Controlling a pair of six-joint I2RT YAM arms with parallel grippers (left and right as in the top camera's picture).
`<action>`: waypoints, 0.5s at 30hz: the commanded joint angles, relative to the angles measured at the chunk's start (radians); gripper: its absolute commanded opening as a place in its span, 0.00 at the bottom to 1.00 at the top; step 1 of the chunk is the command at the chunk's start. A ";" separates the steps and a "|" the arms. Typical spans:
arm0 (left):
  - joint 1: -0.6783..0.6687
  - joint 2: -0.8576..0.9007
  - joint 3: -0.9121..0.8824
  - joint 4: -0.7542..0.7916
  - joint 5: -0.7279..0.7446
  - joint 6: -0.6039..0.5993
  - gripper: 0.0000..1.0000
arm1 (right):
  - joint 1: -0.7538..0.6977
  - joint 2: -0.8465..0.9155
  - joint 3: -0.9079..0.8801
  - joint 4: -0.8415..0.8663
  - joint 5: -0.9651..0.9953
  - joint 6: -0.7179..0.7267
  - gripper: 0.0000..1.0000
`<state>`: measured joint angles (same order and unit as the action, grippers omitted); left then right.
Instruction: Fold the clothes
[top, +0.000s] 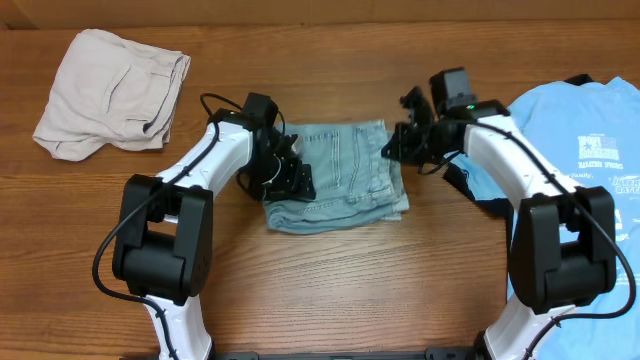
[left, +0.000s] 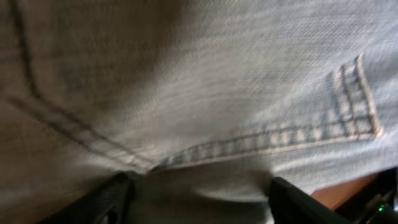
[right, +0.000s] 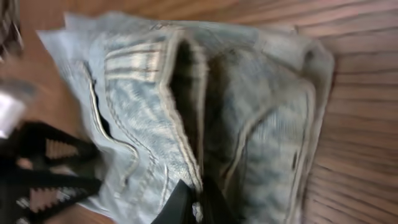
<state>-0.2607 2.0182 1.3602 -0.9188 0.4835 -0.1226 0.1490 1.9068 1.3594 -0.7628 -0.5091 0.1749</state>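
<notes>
The light-wash denim jeans lie folded into a small stack at the table's middle. My left gripper rests on their left edge. In the left wrist view its fingers are spread wide, open, with denim filling the frame. My right gripper is at the stack's right edge. In the right wrist view its fingers are closed on a fold of the jeans. The beige trousers lie folded at the far left. The sky-blue printed T-shirt lies at the right, with a black garment showing under its edge.
The wooden table carries all of it. The left arm and the right arm reach in from the front edge, on either side of the jeans.
</notes>
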 joint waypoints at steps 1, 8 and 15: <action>0.017 0.017 -0.032 -0.018 -0.142 0.003 0.77 | -0.097 -0.018 0.040 0.013 0.105 0.114 0.04; 0.023 0.017 -0.019 -0.028 -0.111 0.003 0.77 | -0.097 -0.027 0.043 -0.032 0.079 0.023 0.50; 0.040 0.017 0.070 -0.121 -0.063 0.008 0.84 | -0.070 -0.130 0.083 -0.128 -0.050 -0.134 0.36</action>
<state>-0.2390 2.0182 1.3876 -1.0199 0.4652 -0.1226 0.0486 1.8706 1.3968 -0.8795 -0.4950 0.1242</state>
